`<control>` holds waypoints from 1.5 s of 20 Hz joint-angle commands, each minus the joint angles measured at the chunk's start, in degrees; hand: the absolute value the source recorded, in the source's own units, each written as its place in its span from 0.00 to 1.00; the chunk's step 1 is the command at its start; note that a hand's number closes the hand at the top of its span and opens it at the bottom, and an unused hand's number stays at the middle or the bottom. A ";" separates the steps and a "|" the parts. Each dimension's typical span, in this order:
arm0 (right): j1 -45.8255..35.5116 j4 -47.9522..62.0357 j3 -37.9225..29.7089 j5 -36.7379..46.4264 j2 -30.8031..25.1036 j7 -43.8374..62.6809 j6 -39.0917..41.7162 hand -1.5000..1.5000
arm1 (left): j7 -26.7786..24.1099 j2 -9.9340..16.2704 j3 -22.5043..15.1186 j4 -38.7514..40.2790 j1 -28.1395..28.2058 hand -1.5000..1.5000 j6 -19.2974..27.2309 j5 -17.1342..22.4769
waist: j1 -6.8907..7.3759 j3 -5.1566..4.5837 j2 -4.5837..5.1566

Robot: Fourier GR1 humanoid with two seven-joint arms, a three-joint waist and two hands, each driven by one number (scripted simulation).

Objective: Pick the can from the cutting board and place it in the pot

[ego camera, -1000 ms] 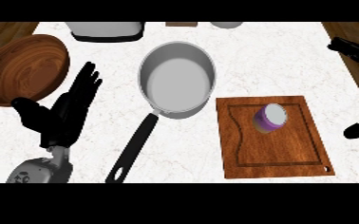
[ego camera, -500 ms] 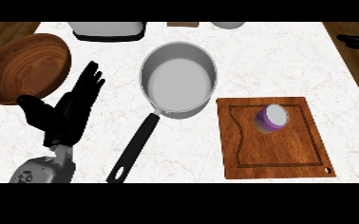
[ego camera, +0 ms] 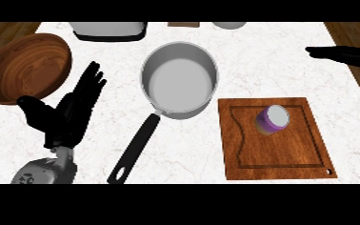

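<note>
A purple can (ego camera: 271, 119) with a pale top stands on the wooden cutting board (ego camera: 275, 161), near its upper middle. The grey pot (ego camera: 178, 79) with a long black handle (ego camera: 135, 148) sits to the board's upper left. My left hand (ego camera: 69, 111) rests open at the lower left, fingers up, well away from the pot. Only dark fingers of my right hand (ego camera: 336, 53) show at the right edge, far above the can; their pose is unclear.
A round wooden plate (ego camera: 32, 67) lies at the far left. A grey appliance (ego camera: 110, 30) stands at the counter's back edge, with a small pale dish (ego camera: 229, 25) and a brown item (ego camera: 184, 24) beside it.
My right hand has come back into view at the upper right edge, having slipped out of sight half a second ago. The left hand, pot and can stay put.
</note>
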 commanded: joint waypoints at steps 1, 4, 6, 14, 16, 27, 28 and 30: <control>-2.63 2.98 2.21 5.47 4.62 -0.17 3.05 0.00 | 0.38 0.59 2.45 2.59 -3.13 0.50 -1.83 0.51 | 0.03 0.03 0.13; 0.26 1.32 2.50 9.44 2.77 -1.78 3.15 0.00 | 3.64 -0.65 -0.16 -1.89 -1.26 0.50 1.21 -2.65 | -0.26 0.06 -0.06; 0.40 1.10 2.88 12.68 4.44 -0.24 2.31 0.00 | -0.98 -0.44 2.24 1.64 0.13 0.50 -2.62 -0.19 | -0.30 0.03 0.00; 5.15 -0.64 -0.35 18.05 11.16 2.10 0.94 0.00 | 2.09 -2.94 1.50 -1.69 -0.44 0.50 -0.69 -3.68 | -0.54 0.05 -0.07; 6.07 -2.29 -1.85 18.18 12.83 3.91 1.83 0.00 | 5.54 -3.14 0.93 -4.04 -0.39 0.50 -0.85 -3.69 | -0.54 0.05 -0.11; 10.56 -12.01 -5.18 21.71 21.58 15.03 6.32 0.00 | 0.05 -3.33 5.11 -0.61 1.70 0.50 -5.68 -3.32 | -0.57 0.01 -0.15; 7.62 -3.18 -7.21 24.65 20.10 7.66 4.87 0.00 | 1.22 -5.50 3.57 0.11 -1.00 0.50 -3.47 -5.67 | -0.38 0.04 -0.03; 11.86 -10.33 -5.86 26.55 21.36 12.34 4.75 0.00 | 1.79 -5.35 3.59 -2.11 1.50 0.50 -3.76 -5.57 | -0.55 0.03 -0.11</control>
